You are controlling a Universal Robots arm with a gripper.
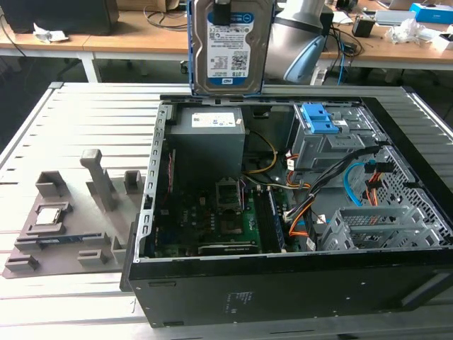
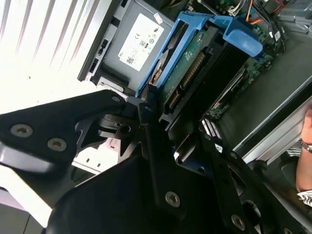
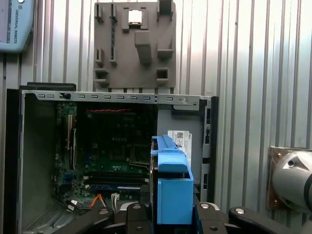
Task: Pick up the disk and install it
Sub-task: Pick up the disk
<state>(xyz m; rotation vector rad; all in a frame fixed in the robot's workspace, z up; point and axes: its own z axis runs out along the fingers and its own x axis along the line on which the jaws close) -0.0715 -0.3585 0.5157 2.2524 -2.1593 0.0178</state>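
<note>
The disk (image 1: 230,49), a silver hard drive with a white-and-blue label in a blue bracket, hangs upright above the back edge of the open computer case (image 1: 283,283). My gripper (image 1: 222,10) is shut on its top edge. In the first wrist view the disk (image 3: 170,180) appears edge-on between the black fingers (image 3: 134,214), above the case's power-supply corner. In the second wrist view the disk (image 2: 192,63) shows its green circuit-board side and blue bracket, with the gripper (image 2: 161,122) clamped on it.
Inside the case lie a grey power supply (image 1: 207,134), the motherboard (image 1: 212,219) and a blue-topped drive cage (image 1: 322,127) among cables. A grey fixture tray (image 1: 64,227) holding a small CPU chip (image 1: 49,215) sits at the exterior view's left. A person's hand (image 2: 306,146) is nearby.
</note>
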